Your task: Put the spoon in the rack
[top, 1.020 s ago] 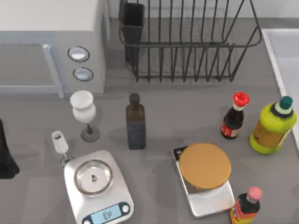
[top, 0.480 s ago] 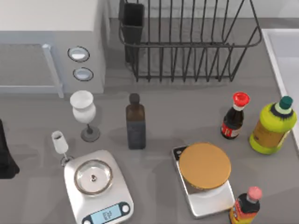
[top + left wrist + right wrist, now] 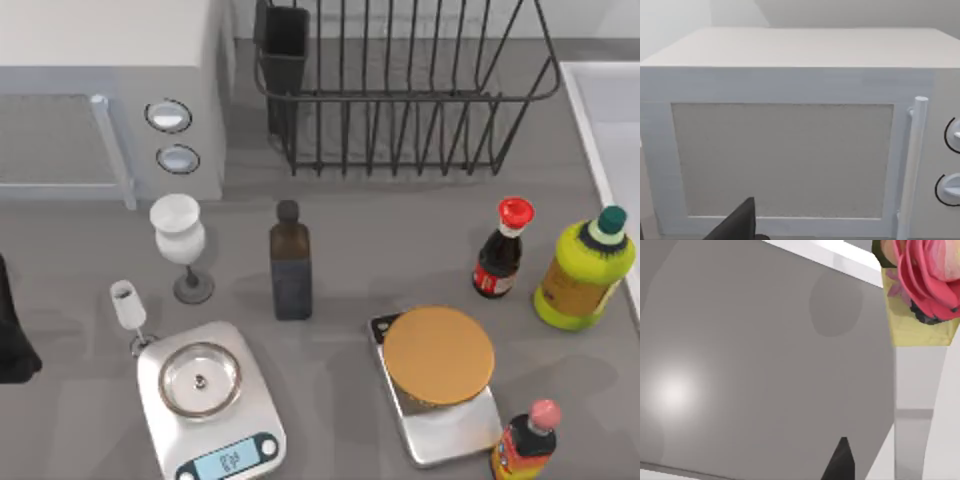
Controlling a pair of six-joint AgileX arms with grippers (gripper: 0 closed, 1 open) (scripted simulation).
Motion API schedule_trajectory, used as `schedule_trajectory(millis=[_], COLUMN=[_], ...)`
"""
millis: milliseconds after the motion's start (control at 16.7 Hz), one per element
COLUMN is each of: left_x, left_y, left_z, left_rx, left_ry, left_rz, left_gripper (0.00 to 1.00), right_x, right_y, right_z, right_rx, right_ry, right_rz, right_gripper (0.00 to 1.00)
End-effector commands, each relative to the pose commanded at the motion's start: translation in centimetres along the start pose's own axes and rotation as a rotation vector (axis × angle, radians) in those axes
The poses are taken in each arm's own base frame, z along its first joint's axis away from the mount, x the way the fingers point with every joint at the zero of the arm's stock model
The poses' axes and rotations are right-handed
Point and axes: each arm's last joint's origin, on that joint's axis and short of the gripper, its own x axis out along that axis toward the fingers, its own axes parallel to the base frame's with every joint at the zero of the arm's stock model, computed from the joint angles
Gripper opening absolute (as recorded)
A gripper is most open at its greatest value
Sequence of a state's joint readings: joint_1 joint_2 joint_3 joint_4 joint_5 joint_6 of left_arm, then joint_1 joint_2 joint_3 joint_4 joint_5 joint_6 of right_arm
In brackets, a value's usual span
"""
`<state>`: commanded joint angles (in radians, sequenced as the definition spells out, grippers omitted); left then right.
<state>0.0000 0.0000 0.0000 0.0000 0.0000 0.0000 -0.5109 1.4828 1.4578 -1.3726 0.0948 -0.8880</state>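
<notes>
The large black wire dish rack (image 3: 405, 95) with upright bars and outward-sloping sides stands at the far side of the grey table (image 3: 400, 250), with its black rectangular utensil cup (image 3: 284, 50) at its far left corner. A spoon cannot be made out among the things on the table. Left of the rack sits a white box-shaped microwave (image 3: 105, 95) with two round dials; the left wrist view faces its door (image 3: 782, 160) and upright bar handle (image 3: 912, 165). Near the microwave stand a white goblet (image 3: 180, 240) and a small white cup (image 3: 127, 303), the latter just beside a silver kitchen scale (image 3: 210, 400) with a round pan and display. A dark brown glass bottle (image 3: 290, 262) stands near the middle. To the right, a round tan lid (image 3: 438, 355) rests on a second silver scale (image 3: 445, 430); a dark sauce bottle with a red cap (image 3: 503, 250), a yellow-green bottle with a dark green cap (image 3: 585, 270) and a pink-capped bottle (image 3: 527, 443) stand nearby. The left arm (image 3: 12, 335) is parked at the table's left edge, and whether its fingers are apart or closed cannot be told. The right wrist view shows bare table and a pink flower in a yellow holder (image 3: 920, 287); a dark fingertip (image 3: 840, 462) shows there, and that gripper's opening cannot be told either
</notes>
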Motion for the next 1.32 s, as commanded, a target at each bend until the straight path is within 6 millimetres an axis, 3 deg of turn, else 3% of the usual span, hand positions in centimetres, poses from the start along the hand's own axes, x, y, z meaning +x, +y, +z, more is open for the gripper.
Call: schedule_trajectory(millis=[180,300,480,600,780,960,1140,1320], left_x=[0.0,0.0,0.0,0.0,0.0,0.0,0.0,0.0], left_y=[0.0,0.0,0.0,0.0,0.0,0.0,0.0,0.0], left_z=[0.0,0.0,0.0,0.0,0.0,0.0,0.0,0.0], left_rx=[0.0,0.0,0.0,0.0,0.0,0.0,0.0,0.0], left_ry=[0.0,0.0,0.0,0.0,0.0,0.0,0.0,0.0], left_rz=[0.0,0.0,0.0,0.0,0.0,0.0,0.0,0.0], left_gripper=[1.0,1.0,1.0,1.0,1.0,1.0,1.0,1.0], right_x=[-0.9,-1.8,-4.2,-6.5,-10.6,-14.2,-16.3,-16.8], right_y=[2.3,5.3,12.3,18.1,26.5,32.4,35.3,36.0], right_z=[5.1,9.1,14.2,16.1,15.8,13.3,10.8,10.1], right_rx=[-0.058,-0.088,-0.089,-0.045,0.086,0.26,0.397,0.438], right_ry=[-0.077,-0.184,-0.448,-0.682,-1.042,-1.313,-1.444,-1.473], right_rz=[-0.204,-0.342,-0.503,-0.547,-0.488,-0.331,-0.193,-0.151], right_gripper=[0.0,0.0,0.0,0.0,0.0,0.0,0.0,0.0])
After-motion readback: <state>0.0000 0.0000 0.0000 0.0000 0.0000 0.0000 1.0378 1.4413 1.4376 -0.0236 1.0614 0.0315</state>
